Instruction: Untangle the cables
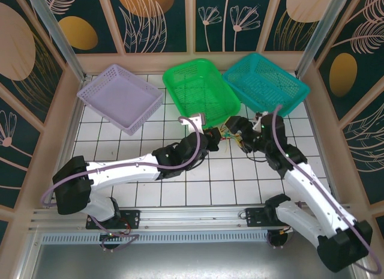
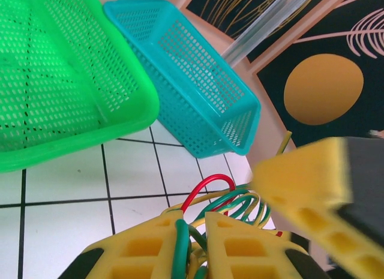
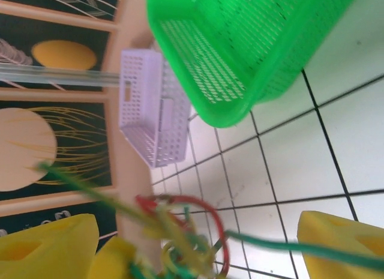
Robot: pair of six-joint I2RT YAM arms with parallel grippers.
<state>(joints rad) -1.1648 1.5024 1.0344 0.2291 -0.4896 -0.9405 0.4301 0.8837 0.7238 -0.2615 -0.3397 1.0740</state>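
One knotted bundle of cables [image 1: 227, 134] | place: held in the air above the tabletop [image 1: 150, 192], just near of the green basket [image 1: 201, 90] | axis: left–right | left fingers [image 2: 138, 246]: clamped on its green strands | right fingers [image 3: 345, 240]: apart, straddling its right end

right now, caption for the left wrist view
The cables pinched in the left hand, green basket and teal basket behind

White arms [image 1: 120, 168] with black joints, lilac-grey cables [image 1: 287, 152], yellow ribbed jaws.
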